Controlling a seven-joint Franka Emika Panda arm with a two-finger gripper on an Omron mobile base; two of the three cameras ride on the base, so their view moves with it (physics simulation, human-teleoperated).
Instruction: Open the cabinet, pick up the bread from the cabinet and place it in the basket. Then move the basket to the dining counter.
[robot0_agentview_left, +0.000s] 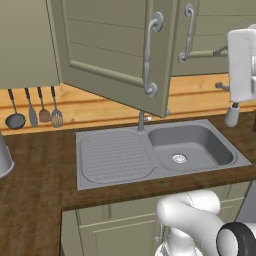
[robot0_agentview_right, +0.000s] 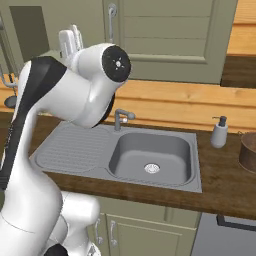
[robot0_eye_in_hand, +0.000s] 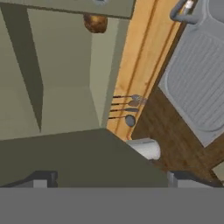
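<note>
Gripper (robot0_eye_in_hand: 109, 181) near panelled sage cabinet (robot0_eye_in_hand: 65, 100)

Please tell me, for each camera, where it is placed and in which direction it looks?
Left base view: behind the arm, left; looks down at the sink under the open cabinet door; white arm at lower right.
Right base view: behind, right; same sink; arm fills the left.
Hand view: on the hand, looks into the cabinet, bread inside; fingertips at bottom.
Shared: sink, faucet.
</note>
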